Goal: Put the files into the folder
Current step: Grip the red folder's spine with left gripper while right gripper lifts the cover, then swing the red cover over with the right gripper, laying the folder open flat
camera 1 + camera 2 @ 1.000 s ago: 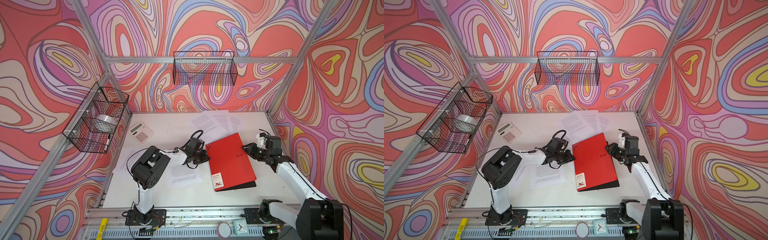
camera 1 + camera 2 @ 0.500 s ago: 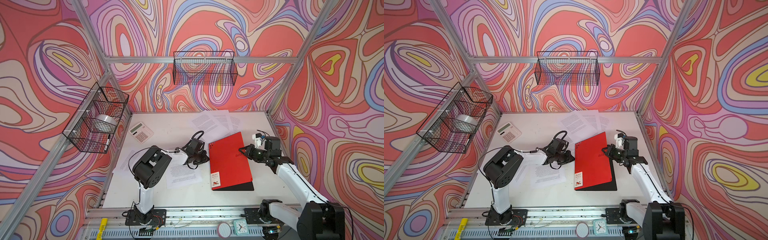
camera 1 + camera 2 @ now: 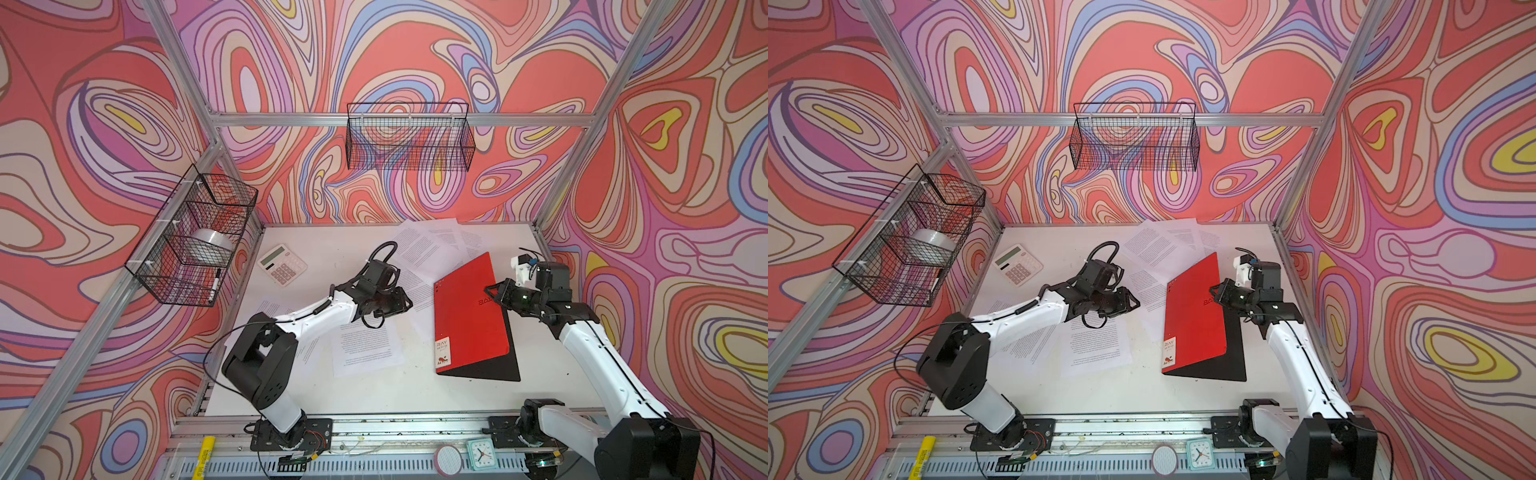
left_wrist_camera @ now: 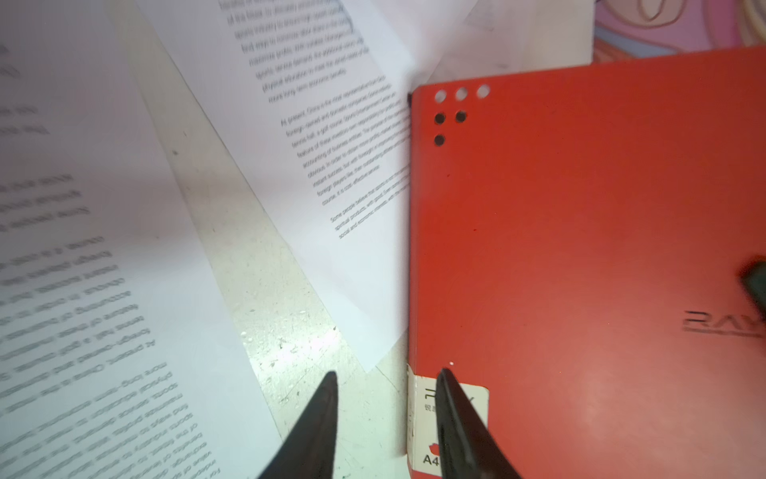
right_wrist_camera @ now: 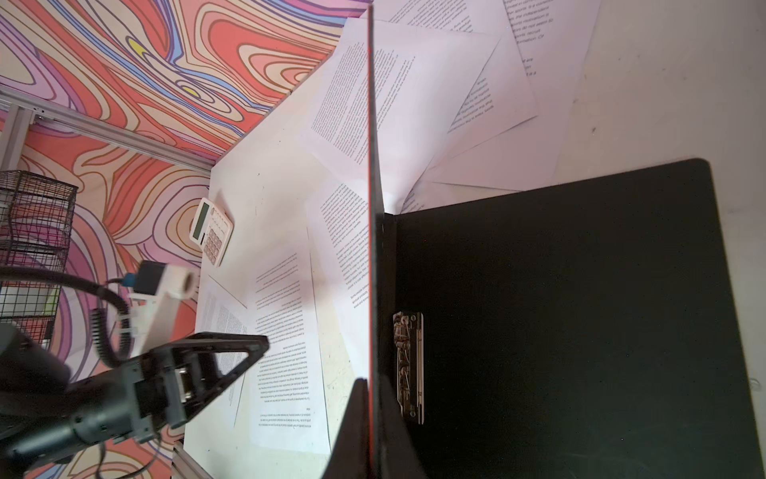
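My right pincer [image 5: 369,385] pinches the free cover edge of the folder [image 3: 469,316], thin stiff red board raised steeply over the matt black inner leaf with its metal clip [image 5: 408,369] by the spine; my left pincer [image 4: 385,375] is spread and empty, raised over the table to the left of the spine. Folder sits right of centre on the table [image 3: 374,395], opened but holding nothing; the files [image 3: 365,349], limp white printed sheets, lie loose, some flat to its left, others fanned behind, none loaded yet
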Available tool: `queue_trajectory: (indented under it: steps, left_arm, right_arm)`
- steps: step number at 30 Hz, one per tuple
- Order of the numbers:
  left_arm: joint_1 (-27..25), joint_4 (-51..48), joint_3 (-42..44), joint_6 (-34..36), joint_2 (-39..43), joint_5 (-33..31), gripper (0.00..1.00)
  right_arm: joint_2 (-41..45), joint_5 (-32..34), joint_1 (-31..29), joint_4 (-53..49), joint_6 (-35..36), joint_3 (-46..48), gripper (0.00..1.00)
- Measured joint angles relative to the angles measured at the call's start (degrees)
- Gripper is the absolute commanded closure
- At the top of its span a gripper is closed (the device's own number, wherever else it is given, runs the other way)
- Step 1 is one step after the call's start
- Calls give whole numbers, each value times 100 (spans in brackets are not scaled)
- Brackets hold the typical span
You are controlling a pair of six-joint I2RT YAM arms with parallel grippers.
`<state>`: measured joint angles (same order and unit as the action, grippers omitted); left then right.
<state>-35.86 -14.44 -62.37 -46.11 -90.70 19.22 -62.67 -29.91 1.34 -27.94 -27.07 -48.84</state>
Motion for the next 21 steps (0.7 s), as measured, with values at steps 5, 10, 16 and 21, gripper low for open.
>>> queue_trajectory:
  steps: [5,10,16,21]
  left_arm:
    - [245,-575,85,343,944,-352,30]
    - [503,-1104,450,640,1714,-734,24]
    - [831,-1609,734,798,2122,-883,21]
    - [944,-1862,741,903,2328,-903,11]
  right_arm:
    - [0,39,-109,-131,7,-138,100]
    - [-2,380,-407,-568,162,-498,100]
    - [-256,1060,-1182,-857,282,-927,100]
    - [-446,1626,-1862,-931,238,-1073,94]
